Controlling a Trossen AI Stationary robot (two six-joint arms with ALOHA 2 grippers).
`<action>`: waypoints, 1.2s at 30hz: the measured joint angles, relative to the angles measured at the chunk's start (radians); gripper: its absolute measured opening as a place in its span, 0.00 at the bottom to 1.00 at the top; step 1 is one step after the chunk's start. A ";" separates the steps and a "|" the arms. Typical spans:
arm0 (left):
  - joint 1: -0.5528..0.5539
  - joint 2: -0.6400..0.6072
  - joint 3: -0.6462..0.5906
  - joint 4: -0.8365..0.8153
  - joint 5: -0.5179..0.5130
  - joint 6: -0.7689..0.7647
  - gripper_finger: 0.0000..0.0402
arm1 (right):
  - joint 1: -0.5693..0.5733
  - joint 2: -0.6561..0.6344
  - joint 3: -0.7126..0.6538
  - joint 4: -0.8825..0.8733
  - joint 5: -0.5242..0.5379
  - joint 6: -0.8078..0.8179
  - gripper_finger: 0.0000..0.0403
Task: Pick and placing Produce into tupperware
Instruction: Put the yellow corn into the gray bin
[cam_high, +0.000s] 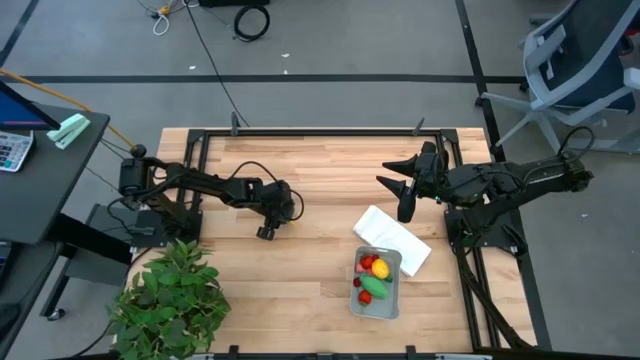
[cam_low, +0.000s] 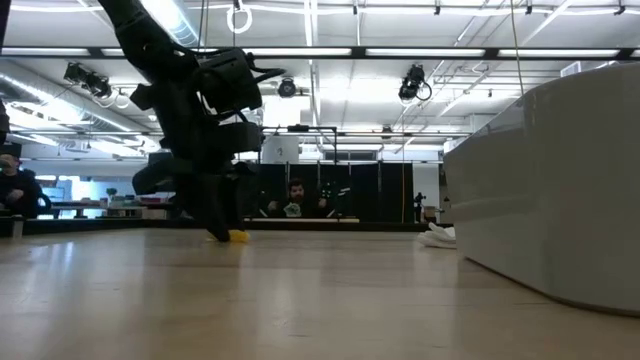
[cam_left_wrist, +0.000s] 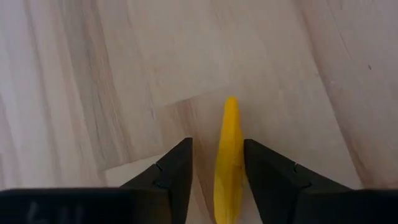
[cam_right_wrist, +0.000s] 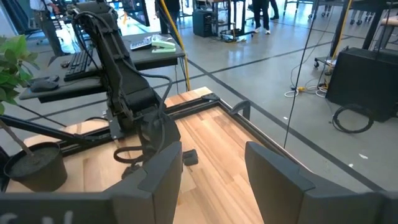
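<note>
Over on the left, the left gripper is down at the tabletop, fingers parted on either side of a thin yellow banana-like piece, not yet pinched. To the right, the tupperware already holds red pieces, a lemon and a green oval, so most produce looks placed. Far right, the right gripper waits, jaws partly open. No readable writing anywhere.

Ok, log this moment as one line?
left gripper: open around yellow piece on table | right gripper: open, waiting | container: holds produce
</note>
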 joint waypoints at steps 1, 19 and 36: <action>0.000 0.000 0.000 0.000 0.000 -0.020 0.35 | 0.000 0.000 0.000 0.000 0.000 0.000 0.46; -0.087 -0.005 -0.003 0.835 -0.018 -0.443 0.03 | 0.000 0.000 0.000 0.000 0.000 0.000 0.46; -0.317 0.253 0.322 0.920 0.125 -0.350 0.02 | 0.000 0.000 0.000 -0.003 0.000 0.000 0.46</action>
